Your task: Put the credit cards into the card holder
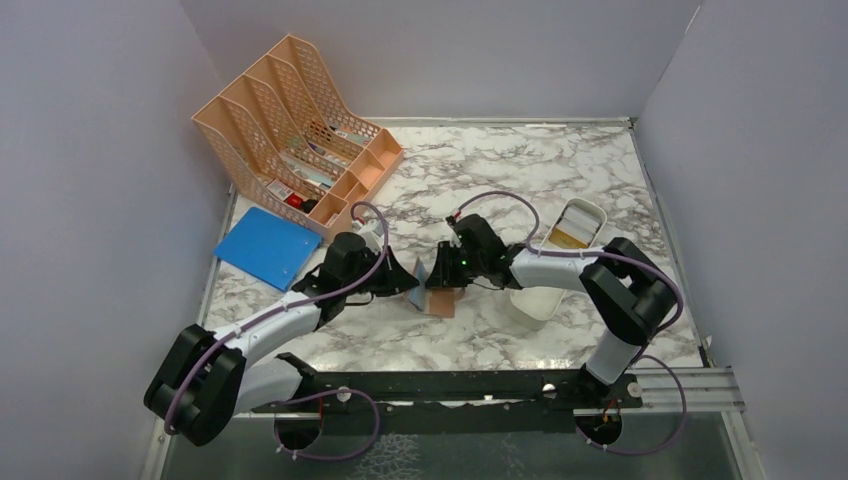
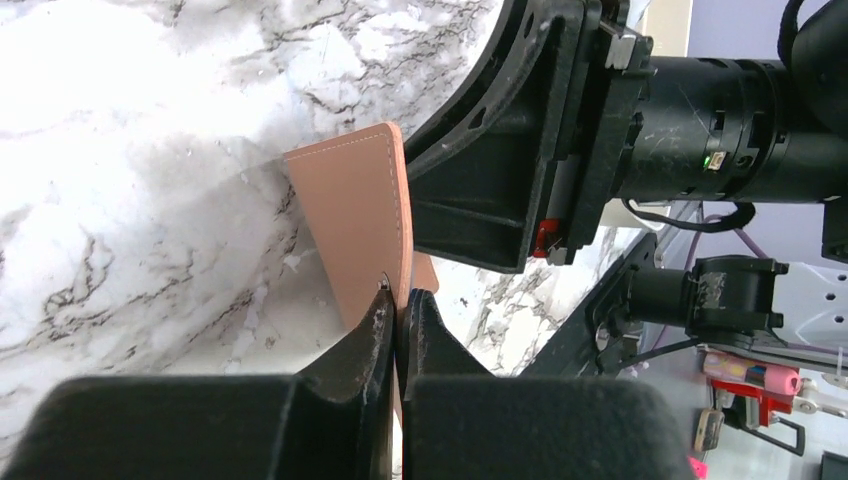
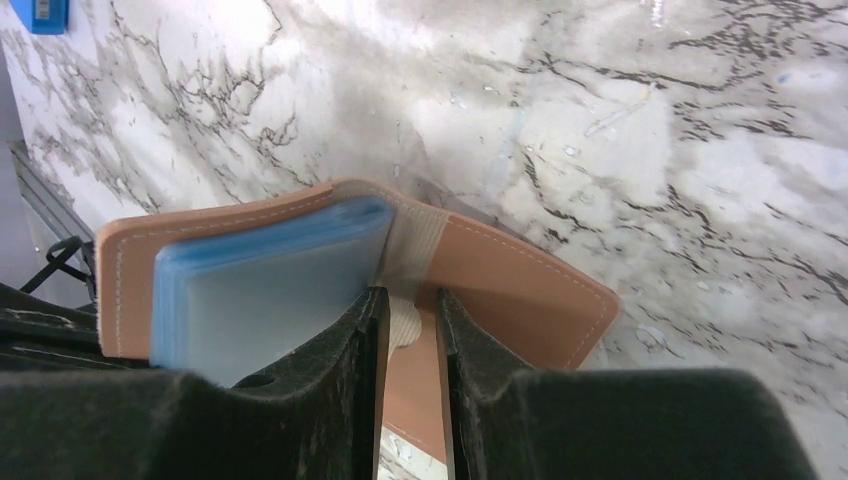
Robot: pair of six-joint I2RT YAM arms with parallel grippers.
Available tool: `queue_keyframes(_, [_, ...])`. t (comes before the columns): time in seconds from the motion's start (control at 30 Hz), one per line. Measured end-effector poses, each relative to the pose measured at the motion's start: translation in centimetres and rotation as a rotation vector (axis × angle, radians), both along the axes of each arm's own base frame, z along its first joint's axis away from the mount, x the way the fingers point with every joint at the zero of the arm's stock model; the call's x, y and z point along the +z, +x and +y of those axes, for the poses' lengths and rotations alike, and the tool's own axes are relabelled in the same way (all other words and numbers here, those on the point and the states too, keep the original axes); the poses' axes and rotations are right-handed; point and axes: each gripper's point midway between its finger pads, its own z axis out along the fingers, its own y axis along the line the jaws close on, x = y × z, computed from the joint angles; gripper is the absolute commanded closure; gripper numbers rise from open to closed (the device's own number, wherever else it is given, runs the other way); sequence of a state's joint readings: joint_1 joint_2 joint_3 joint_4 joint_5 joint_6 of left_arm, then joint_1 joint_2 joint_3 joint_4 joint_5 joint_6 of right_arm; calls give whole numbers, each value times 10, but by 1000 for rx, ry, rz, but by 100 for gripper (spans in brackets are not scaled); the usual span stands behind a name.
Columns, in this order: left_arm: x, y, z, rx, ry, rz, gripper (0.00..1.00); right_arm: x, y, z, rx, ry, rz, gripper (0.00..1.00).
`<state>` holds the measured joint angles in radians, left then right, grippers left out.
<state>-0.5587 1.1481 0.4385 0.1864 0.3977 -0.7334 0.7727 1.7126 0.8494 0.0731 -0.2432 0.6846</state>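
While your left gripper (image 2: 400, 302) pinches the card holder (image 2: 352, 220) edge, right gripper (image 3: 405, 300) clamps its fold (blue sleeves (image 3: 262, 285) showing).

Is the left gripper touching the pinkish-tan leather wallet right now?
Touching. The left wrist view shows the left gripper shut on the edge of the pinkish-tan leather wallet.

The pinkish-tan leather folding card holder (image 3: 520, 290) is showing light blue lining (image 3: 260, 290); the flat tabletop (image 3: 650, 120) is displaying grey-veined white marble.
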Motion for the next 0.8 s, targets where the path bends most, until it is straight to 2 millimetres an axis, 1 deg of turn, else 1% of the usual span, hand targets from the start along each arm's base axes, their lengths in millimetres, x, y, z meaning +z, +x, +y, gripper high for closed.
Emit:
queue_keyframes(0.1, [-4,-4,3,6,0,3,100,-2,2,4,6,12,-4,71])
queue_keyframes(0.17, [-9,-6,5,9,0,9,97,-4,3,5,8,16,-9,71])
queue_keyframes(0.33, [-14,-9,6,11,-10,4,98,-9,4,11,25,36,-10,71])
queue_keyframes(0.4, [-12,-8,5,9,-17,-6,91,-9,6,14,29,46,-14,71])
queue_keyframes(0.47, [-11,-7,4,7,-19,-12,88,-8,7,16,33,54,-16,71])
queue_keyframes(0.5, [-11,-7,4,5,-20,-17,88,-8,7,17,34,56,-18,71])
queue_keyframes(0.57, [-11,-6,3,2,-21,-19,93,-9,8,18,35,58,-18,71])
queue_keyframes(0.6, [-12,-6,3,1,-20,-18,94,-9,8,18,36,59,-18,71])
queue_keyframes(0.63, [-14,-6,3,-1,-19,-15,92,-9,8,18,36,60,-19,71])
queue_keyframes(0.7, [-16,-6,1,-8,-20,-11,84,-9,8,18,36,60,-19,71])
queue_keyframes(0.73, [-17,-6,1,-12,-20,-8,83,-9,8,18,37,60,-19,71])
queue_keyframes(0.8, [-18,-6,0,-16,-21,-5,86,-8,8,19,37,62,-20,71])
